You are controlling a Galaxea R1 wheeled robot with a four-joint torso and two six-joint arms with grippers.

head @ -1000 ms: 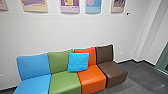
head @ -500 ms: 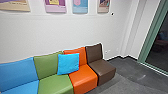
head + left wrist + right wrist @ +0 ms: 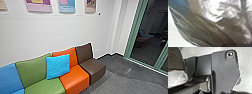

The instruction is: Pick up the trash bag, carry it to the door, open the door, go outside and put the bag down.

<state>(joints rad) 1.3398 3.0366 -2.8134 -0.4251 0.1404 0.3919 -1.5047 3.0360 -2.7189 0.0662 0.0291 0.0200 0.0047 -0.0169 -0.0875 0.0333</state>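
dark plastic bag (image 3: 203,31) is looming close by your left wrist, nearer arm; green-framed glass (image 3: 150,53) is standing ahead-right; either gripper's state, you can't be telling.

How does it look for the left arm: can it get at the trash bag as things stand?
Probably yes: the trash bag looms close in the left wrist view, and nothing visible blocks the way. I can't tell whether it is gripped.

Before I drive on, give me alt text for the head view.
A row of blue, green, orange and brown seats lines a white wall below posters, a bright blue cushion where green meets orange; green-framed dark glass at right.
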